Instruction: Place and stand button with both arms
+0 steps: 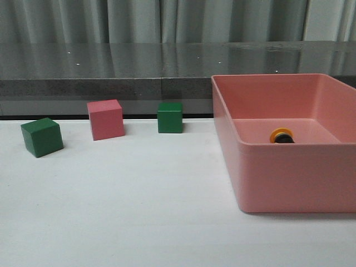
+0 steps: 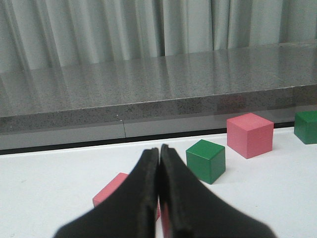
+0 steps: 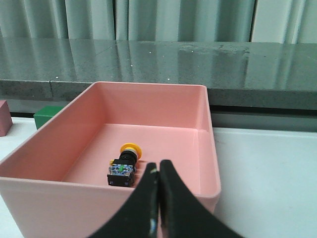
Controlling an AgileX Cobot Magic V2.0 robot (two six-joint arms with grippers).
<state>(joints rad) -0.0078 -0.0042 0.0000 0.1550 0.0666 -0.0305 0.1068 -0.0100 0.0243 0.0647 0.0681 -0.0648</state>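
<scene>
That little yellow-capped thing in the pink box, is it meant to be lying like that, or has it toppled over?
The button lies on its side on the floor of the pink bin, cap pointing away toward the back wall, not standing on its base. Nothing looks broken or spilled.

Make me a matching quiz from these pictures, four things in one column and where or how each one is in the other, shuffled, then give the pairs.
Things:
1. button
2. pink cube
3. left end effector
4. pink bin

Place or state:
A. shut, holding nothing
B. on the table's right side
C. lying on its side inside the bin
D. between two green cubes

Pairs: 1-C, 2-D, 3-A, 4-B
</scene>
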